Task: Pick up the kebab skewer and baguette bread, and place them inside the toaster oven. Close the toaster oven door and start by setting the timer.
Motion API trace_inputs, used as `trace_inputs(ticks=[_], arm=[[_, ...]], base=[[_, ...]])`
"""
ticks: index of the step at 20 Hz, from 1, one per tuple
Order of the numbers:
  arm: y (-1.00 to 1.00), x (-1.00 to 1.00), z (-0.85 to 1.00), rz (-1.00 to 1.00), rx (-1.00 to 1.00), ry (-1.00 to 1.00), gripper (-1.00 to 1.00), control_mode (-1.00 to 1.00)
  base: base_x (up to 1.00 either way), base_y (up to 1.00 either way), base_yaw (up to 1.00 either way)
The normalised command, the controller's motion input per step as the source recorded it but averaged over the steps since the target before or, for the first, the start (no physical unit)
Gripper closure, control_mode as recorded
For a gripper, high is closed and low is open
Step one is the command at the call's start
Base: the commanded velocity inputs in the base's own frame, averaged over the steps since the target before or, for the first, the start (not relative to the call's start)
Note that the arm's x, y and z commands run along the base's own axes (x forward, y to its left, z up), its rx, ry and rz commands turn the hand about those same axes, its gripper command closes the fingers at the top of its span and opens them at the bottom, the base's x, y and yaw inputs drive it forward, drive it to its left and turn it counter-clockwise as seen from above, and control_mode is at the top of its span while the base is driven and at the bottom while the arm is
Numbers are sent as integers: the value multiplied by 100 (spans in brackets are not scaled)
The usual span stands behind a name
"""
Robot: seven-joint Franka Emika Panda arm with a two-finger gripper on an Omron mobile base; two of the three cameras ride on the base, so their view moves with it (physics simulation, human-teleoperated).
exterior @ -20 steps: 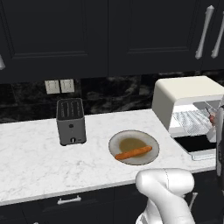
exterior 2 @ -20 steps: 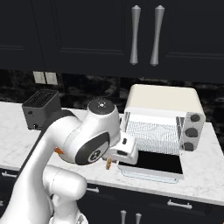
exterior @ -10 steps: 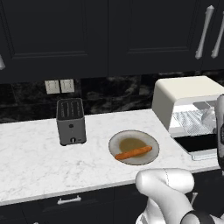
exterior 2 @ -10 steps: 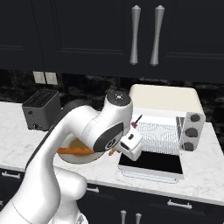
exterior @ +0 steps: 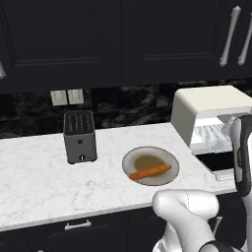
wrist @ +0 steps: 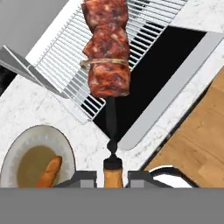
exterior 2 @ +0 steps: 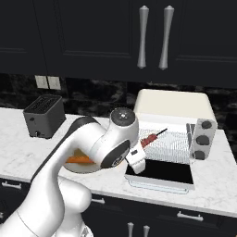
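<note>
No readable text, label, brand or number appears on anything.

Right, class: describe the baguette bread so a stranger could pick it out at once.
Start at the white marble counter. Between the dark slot toaster and the cream toaster oven lies a round plate; the baguette bread lies on it. It is a smooth orange-brown loaf, thicker than the chunky red kebab skewer.

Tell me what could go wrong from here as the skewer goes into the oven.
1. The gripper pinches only the skewer's handle end, so the meat-heavy far end may droop or swing and snag on the wire rack.
2. The open door lies flat below the arm; lowering too early could hit it.
3. The bread is on its plate, not yet loaded.
</note>
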Motion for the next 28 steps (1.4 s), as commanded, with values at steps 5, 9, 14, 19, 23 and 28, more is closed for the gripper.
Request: trace_inputs(ticks=[5,9,14,19,23,28], arm=[[-53,25,0,-19,19,-12,100,-100],[-41,41,9,-9,15,-1,100,-100],[-1,53,0,-1,13,2,100,-100],[0,55,0,0,6,4,100,-100],[0,52,-11,0,2,0,100,-100],[1,36,-23,0,3,0,100,-100]], base=[[0,0,0],[0,0,0],[0,0,0],[0,0,0],[0,0,0],[0,0,0]])
